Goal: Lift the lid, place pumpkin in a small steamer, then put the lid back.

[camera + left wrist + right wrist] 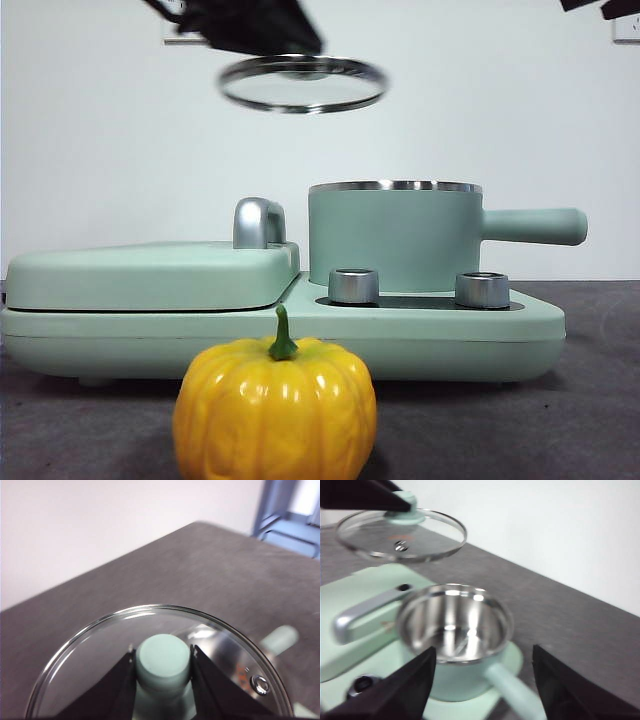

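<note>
My left gripper [163, 656] is shut on the mint-green knob of the clear glass lid [303, 84], which hangs high in the air, up and to the left of the small steamer [396, 237]. The lid [400, 534] also shows in the right wrist view, held off to the side of the open pot. The steamer [454, 635] stands uncovered on the cooker base, its steel inside empty, long handle pointing right in the front view. The yellow-orange pumpkin [275, 408] sits on the table in front of the cooker. My right gripper [484, 677] is open above the steamer's handle.
The mint-green cooker base [520, 335] carries two steel dials [354, 285]. On its left half lies the flat griddle cover [150, 274] with a chrome handle [258, 222]. A white wall stands behind the dark table.
</note>
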